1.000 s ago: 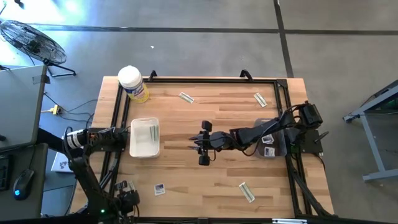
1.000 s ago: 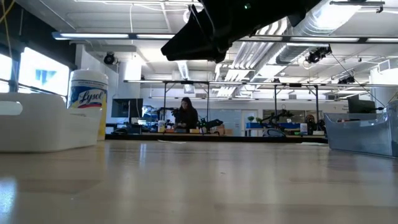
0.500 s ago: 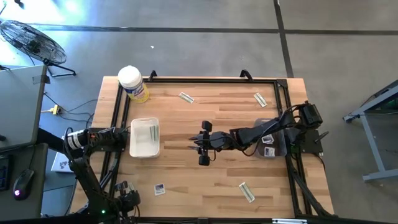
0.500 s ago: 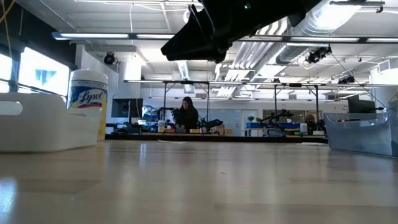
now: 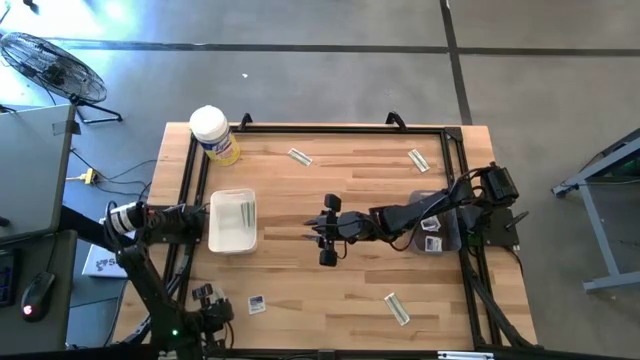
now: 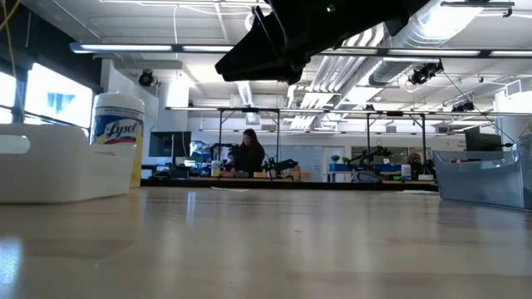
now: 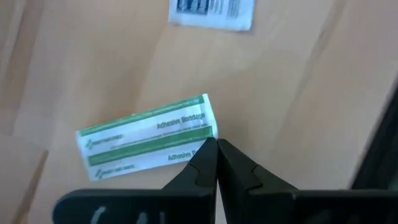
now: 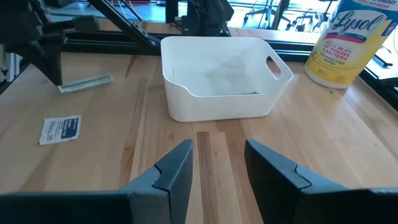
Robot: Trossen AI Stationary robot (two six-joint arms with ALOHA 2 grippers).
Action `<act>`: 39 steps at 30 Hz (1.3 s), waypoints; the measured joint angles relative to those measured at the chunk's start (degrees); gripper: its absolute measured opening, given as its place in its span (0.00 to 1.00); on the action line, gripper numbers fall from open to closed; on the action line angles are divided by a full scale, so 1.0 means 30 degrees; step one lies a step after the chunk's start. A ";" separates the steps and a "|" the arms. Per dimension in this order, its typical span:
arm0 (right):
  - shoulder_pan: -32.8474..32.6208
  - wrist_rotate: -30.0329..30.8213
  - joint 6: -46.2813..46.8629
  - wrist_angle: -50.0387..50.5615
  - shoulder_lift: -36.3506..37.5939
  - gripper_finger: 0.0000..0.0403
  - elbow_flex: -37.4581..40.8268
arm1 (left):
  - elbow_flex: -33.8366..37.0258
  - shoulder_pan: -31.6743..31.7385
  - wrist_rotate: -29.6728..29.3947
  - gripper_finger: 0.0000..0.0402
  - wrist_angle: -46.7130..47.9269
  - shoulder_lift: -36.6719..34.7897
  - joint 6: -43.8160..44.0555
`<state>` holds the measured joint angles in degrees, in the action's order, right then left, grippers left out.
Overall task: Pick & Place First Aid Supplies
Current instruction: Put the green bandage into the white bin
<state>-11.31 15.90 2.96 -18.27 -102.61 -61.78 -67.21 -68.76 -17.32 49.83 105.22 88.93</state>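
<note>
Starting at the table's near left corner, the left gripper is just above the wood with its two dark fingers pressed together, no gap between the tips. One narrow wrapped strip, pale with green bands and the words "Adhesive Bandage", is held just off the boards there. Its long axis runs crosswise to the fingers, and one short end sits right at the fingertips, which meet at that end's corner. The wrapper's edge is pinched between them. Just beyond the strip, apart from it, a white square packet with dark blue print lies flat.

Further in from the left edge stands the white bin, with strips inside it whose length runs from the near side to the far side. Behind the bin, at the far left corner, stands the yellow canister with its white lid.

Another strip lies aslant near the far edge. At mid-table the right gripper hangs over bare wood, pointing toward the bin, its fingers spread apart and holding nothing; no packet lies near it.

To its right, a strip lies aslant by the near edge and one more by the far edge. By the right edge a clear tray holds white square packets
</note>
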 joint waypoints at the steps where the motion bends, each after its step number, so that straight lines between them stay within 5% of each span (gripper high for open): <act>1: 0.0000 0.0000 0.0005 0.0001 0.0000 0.35 0.0000 | -0.0009 0.0164 -0.0025 0.00 0.0014 -0.0244 -0.0310; 7: 0.0000 0.0000 0.0415 0.0148 -0.0007 0.35 0.0007 | -0.0025 0.1423 0.0367 0.00 0.0157 -0.1559 -0.4009; 21: -0.0124 0.0022 0.0531 0.0155 -0.0007 0.35 0.0007 | -0.0519 0.7390 0.5042 0.00 0.5773 -0.5682 -1.5629; 31: -0.0117 0.0058 0.1000 0.0569 -0.0007 0.35 0.0007 | -0.3661 0.8963 0.3468 0.00 1.1663 -0.6321 -1.8044; 39: -0.0124 0.0022 0.1564 0.0935 -0.0007 0.35 0.0007 | -0.6314 0.8923 0.1430 0.00 1.3332 -0.6368 -1.8778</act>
<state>-11.68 15.97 7.65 -15.46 -102.63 -61.76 -86.15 -41.99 -13.03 89.82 86.12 32.59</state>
